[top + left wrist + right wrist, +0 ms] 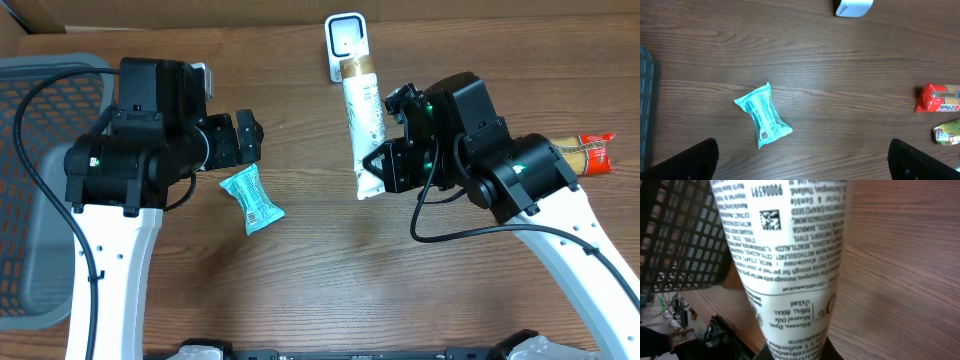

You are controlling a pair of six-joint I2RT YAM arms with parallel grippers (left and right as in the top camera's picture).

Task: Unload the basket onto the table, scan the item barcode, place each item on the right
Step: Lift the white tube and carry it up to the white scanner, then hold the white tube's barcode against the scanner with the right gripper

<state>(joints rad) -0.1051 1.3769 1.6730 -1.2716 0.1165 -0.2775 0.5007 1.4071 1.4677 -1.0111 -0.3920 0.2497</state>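
White tube, clamped by right pincer

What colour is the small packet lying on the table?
The packet is teal with small dark print. It shows best in the left wrist view.

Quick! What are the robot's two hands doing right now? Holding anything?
Left gripper: open, holding nothing.
Right gripper: closed, holding the white tube.
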